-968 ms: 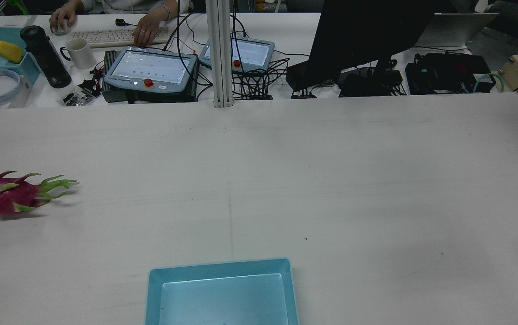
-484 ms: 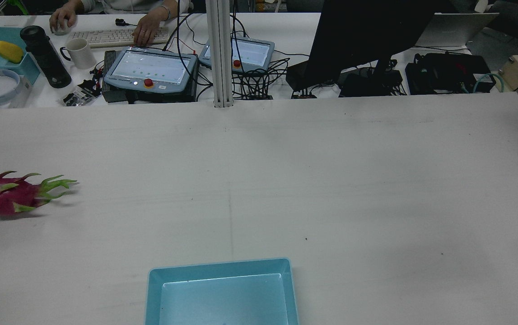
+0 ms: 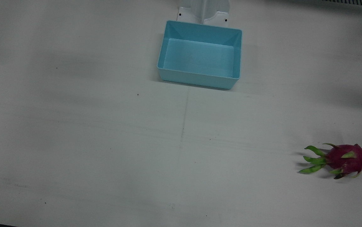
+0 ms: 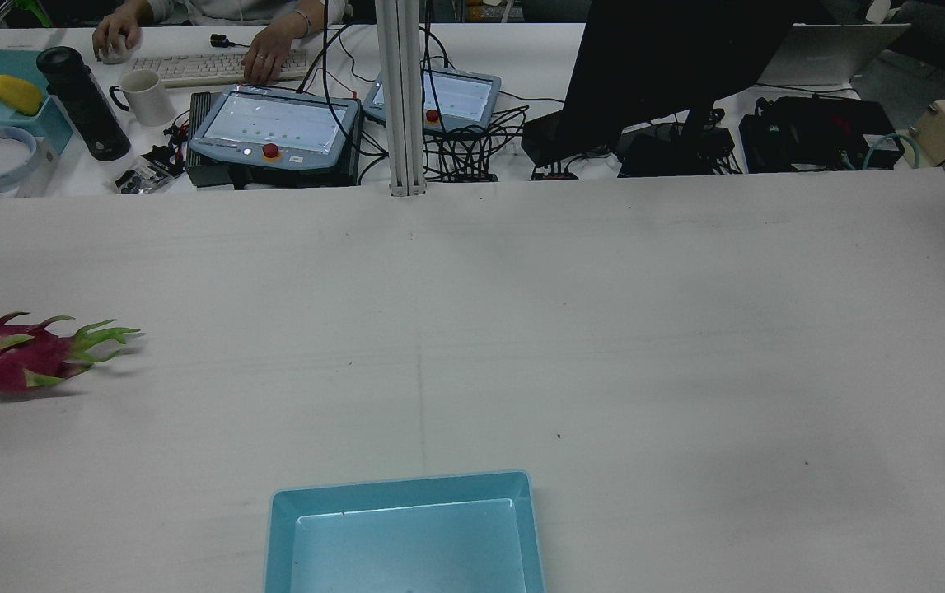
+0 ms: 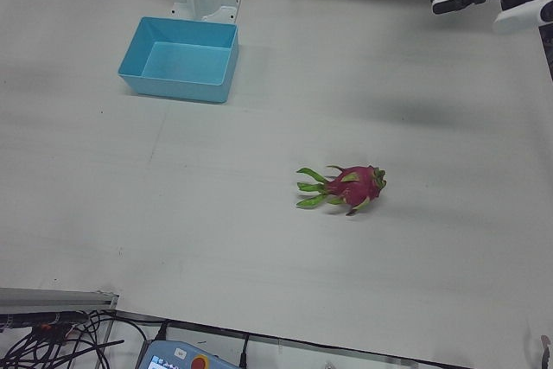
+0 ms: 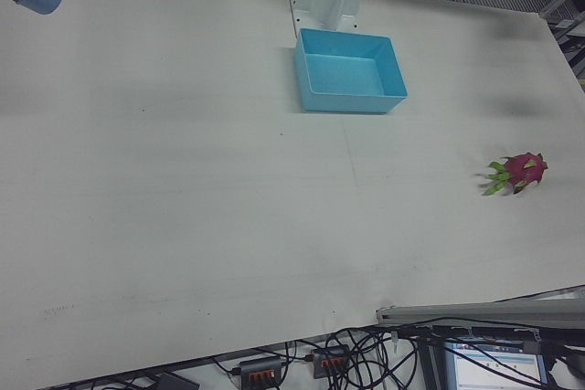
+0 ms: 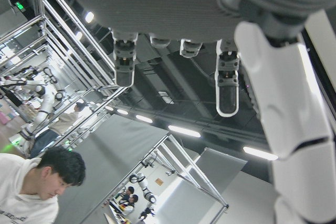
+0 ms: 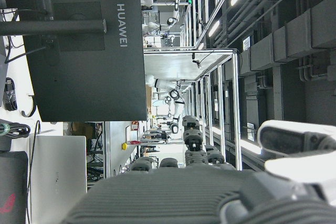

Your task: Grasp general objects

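Magenta dragon fruit (image 3: 345, 160) (green-tipped scales) lies on its side on the table's left half.

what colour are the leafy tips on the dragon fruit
Green, on a magenta-pink dragon fruit; clearest in the front view.

Even, diffuse overhead light fills every view, and the white table (image 3: 105, 142) reads pale grey with a faint cool cast. Broad, soft-edged shadows lie across it: at the upper left and right of the front view, and at the lower right of the rear view. The dragon fruit (image 3: 341, 159) throws only a short, faint shadow beside itself. The floor of the blue bin (image 4: 406, 535) shows a pale sheen in the rear view. In the left hand view, ceiling light strips glare white and the nearby fingers (image 7: 227, 85) look soft. The right hand view has bright strips at the upper right, blown out, with its foreground blurred.
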You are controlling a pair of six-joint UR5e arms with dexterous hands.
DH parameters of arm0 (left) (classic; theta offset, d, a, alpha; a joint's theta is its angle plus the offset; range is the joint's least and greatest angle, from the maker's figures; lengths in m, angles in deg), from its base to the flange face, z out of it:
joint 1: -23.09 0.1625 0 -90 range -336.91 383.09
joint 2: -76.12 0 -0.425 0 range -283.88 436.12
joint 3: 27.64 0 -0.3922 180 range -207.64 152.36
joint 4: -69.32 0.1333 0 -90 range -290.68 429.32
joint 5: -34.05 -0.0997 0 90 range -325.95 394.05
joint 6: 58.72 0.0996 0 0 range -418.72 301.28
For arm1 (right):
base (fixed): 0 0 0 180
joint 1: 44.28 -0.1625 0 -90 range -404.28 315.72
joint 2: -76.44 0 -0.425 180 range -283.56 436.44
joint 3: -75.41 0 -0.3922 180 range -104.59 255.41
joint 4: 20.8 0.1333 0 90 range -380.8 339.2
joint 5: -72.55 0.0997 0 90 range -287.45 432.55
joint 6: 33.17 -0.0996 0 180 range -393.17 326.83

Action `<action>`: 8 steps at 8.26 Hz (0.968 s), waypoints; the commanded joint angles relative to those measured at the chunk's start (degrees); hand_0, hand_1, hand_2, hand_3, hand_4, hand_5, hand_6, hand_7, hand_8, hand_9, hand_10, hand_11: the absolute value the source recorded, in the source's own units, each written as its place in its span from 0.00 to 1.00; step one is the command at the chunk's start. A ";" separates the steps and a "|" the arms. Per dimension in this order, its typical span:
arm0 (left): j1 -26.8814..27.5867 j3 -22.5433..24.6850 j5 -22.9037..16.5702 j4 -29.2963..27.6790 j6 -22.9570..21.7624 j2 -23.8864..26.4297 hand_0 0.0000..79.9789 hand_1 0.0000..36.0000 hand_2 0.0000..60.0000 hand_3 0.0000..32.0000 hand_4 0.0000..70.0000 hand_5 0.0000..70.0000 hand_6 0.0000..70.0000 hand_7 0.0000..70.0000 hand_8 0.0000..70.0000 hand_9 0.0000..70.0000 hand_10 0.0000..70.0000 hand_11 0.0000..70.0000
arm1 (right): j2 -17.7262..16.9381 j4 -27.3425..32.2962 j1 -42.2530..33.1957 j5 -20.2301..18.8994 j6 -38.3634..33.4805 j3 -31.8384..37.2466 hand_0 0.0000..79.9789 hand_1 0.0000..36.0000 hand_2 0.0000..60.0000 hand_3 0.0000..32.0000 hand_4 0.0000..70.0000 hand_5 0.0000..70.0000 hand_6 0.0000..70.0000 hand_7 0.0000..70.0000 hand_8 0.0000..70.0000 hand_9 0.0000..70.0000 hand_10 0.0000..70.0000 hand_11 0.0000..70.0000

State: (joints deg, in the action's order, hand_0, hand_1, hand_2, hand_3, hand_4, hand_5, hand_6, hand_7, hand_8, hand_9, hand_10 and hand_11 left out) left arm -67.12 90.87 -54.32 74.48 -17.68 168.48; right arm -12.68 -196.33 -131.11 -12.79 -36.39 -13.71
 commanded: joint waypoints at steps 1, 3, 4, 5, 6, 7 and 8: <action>-4.33 1.64 -13.81 24.83 24.90 15.16 0.74 0.67 0.19 0.10 0.09 0.06 0.00 0.11 0.00 0.00 0.13 0.24 | 0.00 0.01 0.00 0.00 -0.03 0.09 0.00 0.00 0.00 0.00 0.00 0.00 0.00 0.00 0.00 0.00 0.00 0.00; -3.04 1.46 -11.49 26.48 26.55 15.39 0.74 0.69 0.16 0.16 0.06 0.06 0.00 0.08 0.00 0.00 0.08 0.16 | 0.00 0.01 0.00 0.00 -0.03 0.09 0.00 0.00 0.00 0.00 0.00 0.00 0.00 0.00 0.00 0.00 0.00 0.00; -2.95 1.46 -10.95 26.13 26.20 15.92 0.73 0.67 0.15 0.14 0.05 0.06 0.00 0.08 0.00 0.00 0.08 0.16 | 0.00 0.01 0.00 0.00 -0.03 0.09 0.00 0.00 0.00 0.00 0.00 0.00 0.00 0.00 0.00 0.00 0.00 0.00; -1.39 0.50 -10.95 24.12 26.46 15.66 0.72 0.64 0.13 0.17 0.05 0.04 0.00 0.07 0.00 0.00 0.07 0.14 | 0.00 0.01 0.00 0.00 -0.03 0.00 0.00 0.00 0.00 0.00 0.00 0.00 0.00 0.00 0.00 0.00 0.00 0.00; 1.24 -0.03 -10.86 23.15 27.59 15.66 0.72 0.63 0.12 0.21 0.04 0.04 0.00 0.05 0.00 0.00 0.06 0.13 | 0.00 0.01 0.00 0.00 -0.03 0.00 0.00 0.00 0.00 0.00 0.00 0.00 0.00 0.00 0.00 0.00 0.00 0.00; 5.10 -0.03 -10.34 24.09 31.34 15.66 0.74 0.69 0.20 0.15 0.04 0.16 0.00 0.07 0.00 0.00 0.09 0.18 | 0.00 0.01 0.00 0.00 -0.03 0.00 0.00 0.00 0.00 0.00 0.00 0.00 0.00 0.00 0.00 0.00 0.00 0.00; 9.92 0.05 -7.81 27.24 35.47 15.57 0.76 0.77 0.30 0.04 0.02 0.38 0.00 0.10 0.00 0.00 0.11 0.21 | 0.00 0.01 0.00 0.00 0.05 0.00 0.00 0.00 0.00 0.00 0.00 0.00 0.00 0.00 0.00 0.00 0.00 0.00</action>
State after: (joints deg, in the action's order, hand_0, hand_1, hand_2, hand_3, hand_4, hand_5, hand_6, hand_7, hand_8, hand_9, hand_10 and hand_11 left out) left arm -65.27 91.08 -65.03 98.46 11.01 184.11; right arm -12.68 -196.32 -131.11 -12.80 -36.42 -13.70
